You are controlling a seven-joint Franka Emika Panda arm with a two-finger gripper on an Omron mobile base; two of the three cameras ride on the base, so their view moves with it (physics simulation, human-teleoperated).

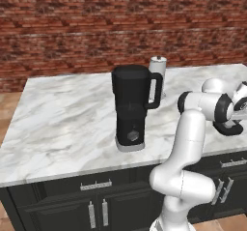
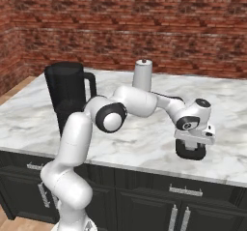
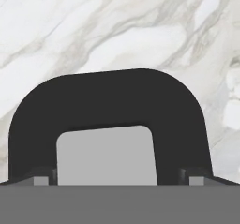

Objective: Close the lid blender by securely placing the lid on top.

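A red brick wall [image 1: 120,22] runs behind a white-and-grey marble counter [image 1: 62,123]. Below it stand dark cabinets [image 1: 72,206] with silver bar handles [image 1: 95,184] — on a wooden floor [image 1: 7,109].

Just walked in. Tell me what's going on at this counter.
A white robot arm is working on closing a blender that stands open-topped on the marble counter. Its tool is lowered over the dark lid, which sits on the counter near the front edge, well away from the blender. In the hand view the lid lies right at the fingertips, but whether they have clamped it can't be told. A small white cylinder stands behind the blender.
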